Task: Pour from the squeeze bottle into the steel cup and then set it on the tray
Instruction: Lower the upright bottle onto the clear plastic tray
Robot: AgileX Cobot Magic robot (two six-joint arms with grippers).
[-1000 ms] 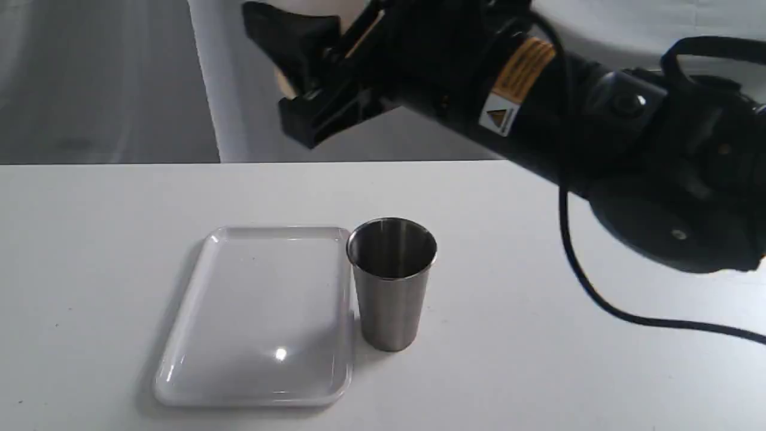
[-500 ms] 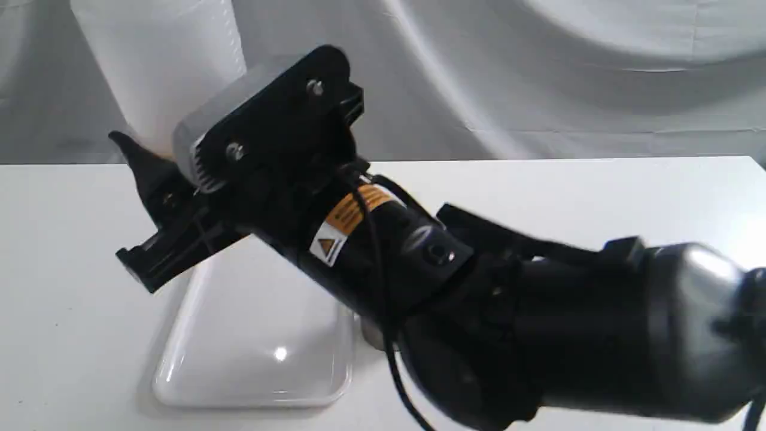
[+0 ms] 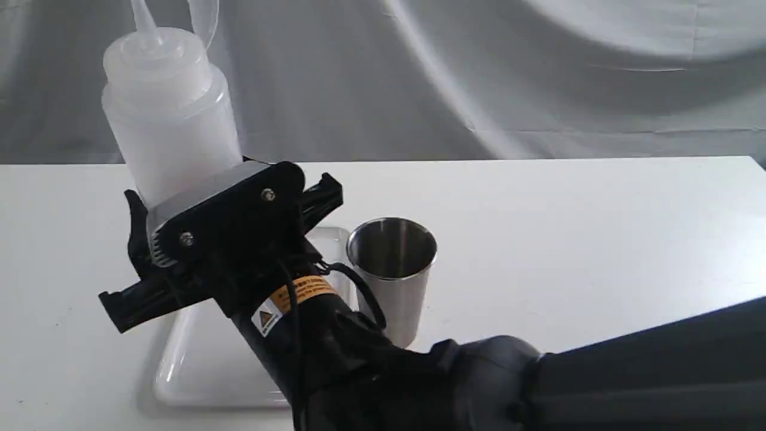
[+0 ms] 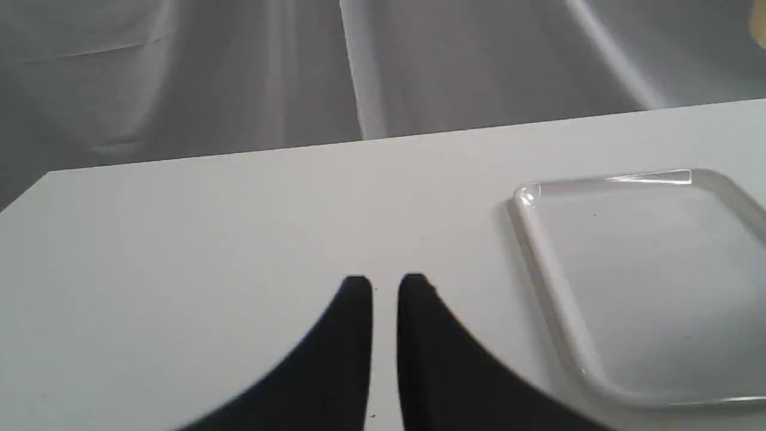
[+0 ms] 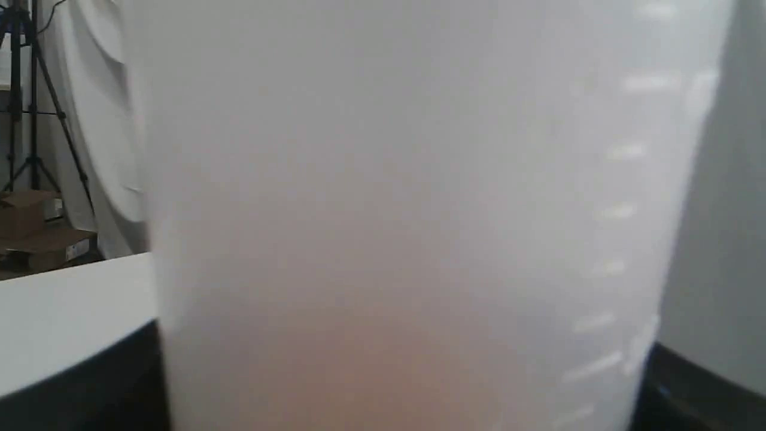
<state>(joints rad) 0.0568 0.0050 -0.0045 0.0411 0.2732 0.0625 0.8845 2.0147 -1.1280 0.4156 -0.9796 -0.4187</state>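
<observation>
Right tool pinches the squeeze bottle, raised over the tray. Steel cup adjoins the tray edge. Left tool, tips nearly together, hovers over bare desk.

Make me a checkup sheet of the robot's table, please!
Surface: white table, no spills seen.
Job's things: squeeze bottle nearly upright, base hidden; steel cup standing beside the tray.
Clutter: nothing seen.
Grippers: right gripper shut on the bottle; left gripper jaws nearly together, empty.
Cables: black cable loops along the right arm.
Surroundings: grey cloth backdrop; tripod and cardboard boxes past the table.
</observation>
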